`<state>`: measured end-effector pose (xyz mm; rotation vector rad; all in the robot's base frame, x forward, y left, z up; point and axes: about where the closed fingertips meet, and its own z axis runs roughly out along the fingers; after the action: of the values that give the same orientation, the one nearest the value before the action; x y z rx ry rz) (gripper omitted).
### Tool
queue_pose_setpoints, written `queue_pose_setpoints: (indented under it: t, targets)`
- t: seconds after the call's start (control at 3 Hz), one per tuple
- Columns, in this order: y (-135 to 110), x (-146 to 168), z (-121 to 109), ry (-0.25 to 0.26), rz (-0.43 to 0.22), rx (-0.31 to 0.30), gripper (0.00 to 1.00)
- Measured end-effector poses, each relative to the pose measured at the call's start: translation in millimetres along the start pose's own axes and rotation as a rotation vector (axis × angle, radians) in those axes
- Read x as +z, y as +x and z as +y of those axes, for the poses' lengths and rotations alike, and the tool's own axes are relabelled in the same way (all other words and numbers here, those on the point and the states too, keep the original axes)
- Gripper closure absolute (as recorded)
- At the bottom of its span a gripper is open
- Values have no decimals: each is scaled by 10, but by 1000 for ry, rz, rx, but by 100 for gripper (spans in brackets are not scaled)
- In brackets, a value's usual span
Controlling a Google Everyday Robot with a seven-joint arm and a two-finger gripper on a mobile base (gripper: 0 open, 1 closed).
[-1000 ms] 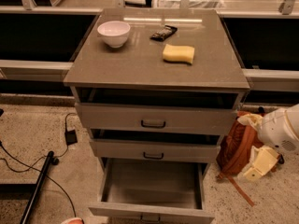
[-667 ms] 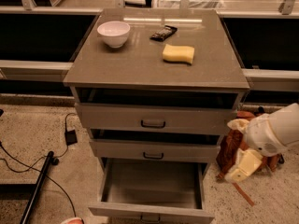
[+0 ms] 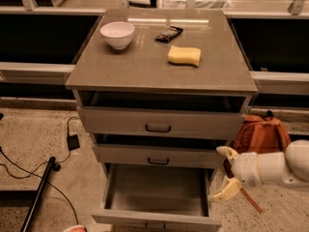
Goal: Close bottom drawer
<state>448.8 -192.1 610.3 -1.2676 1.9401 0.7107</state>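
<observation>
The bottom drawer [image 3: 155, 191] of the grey cabinet [image 3: 159, 76] is pulled far out, its inside bare and its short front panel [image 3: 155, 222] at the frame's lower edge. The middle drawer [image 3: 158, 156] and top drawer [image 3: 159, 123] stand slightly out. My gripper [image 3: 222, 174] is at the lower right, just beside the open bottom drawer's right side. Its two cream fingers are spread apart with nothing between them.
On the cabinet top are a white bowl [image 3: 117, 34], a dark packet [image 3: 169, 33] and a yellow sponge [image 3: 184, 55]. An orange backpack [image 3: 260, 134] leans by the cabinet's right side. A black cable and adapter [image 3: 73, 141] and a dark pole [image 3: 39, 192] lie on the floor at left.
My arm has moved left toward the cabinet. The gripper now sits by the bottom drawer's right side. The drawers have not moved.
</observation>
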Motion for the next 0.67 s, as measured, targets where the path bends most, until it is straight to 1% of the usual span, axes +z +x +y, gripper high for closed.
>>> queue_pose_setpoints:
  t: [0.33, 0.67]
  targets:
    - [223, 194, -162, -18, -123, -57, 0]
    - [238, 202, -202, -36, -150, -85, 0]
